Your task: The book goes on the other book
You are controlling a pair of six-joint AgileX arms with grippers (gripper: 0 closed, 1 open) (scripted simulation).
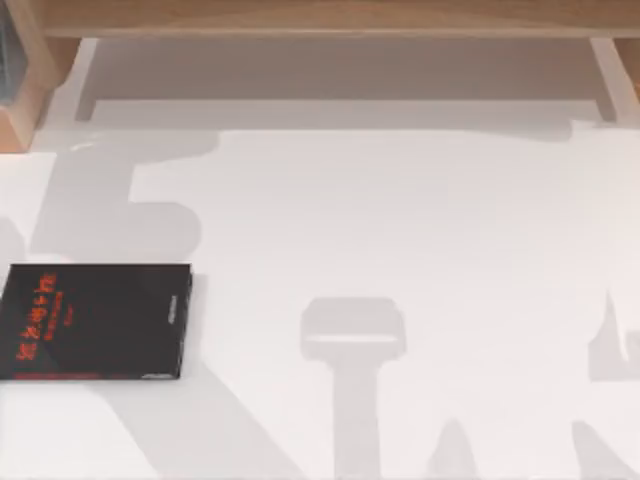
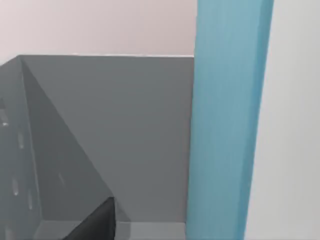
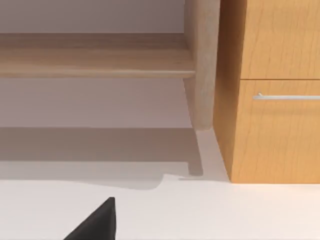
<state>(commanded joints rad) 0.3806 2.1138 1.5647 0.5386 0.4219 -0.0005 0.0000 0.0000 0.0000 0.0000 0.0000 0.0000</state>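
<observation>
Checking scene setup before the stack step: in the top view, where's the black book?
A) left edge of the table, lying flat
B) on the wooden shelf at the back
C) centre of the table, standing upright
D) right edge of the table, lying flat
A: the black book lies flat on the white table at its left edge, red lettering on the cover's left end.

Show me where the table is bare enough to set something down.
Bare white tabletop runs from the black book rightward to the top view's right edge, and back to the wooden shelf. The one occupied spot is the left edge, where the black book lies flat.
</observation>
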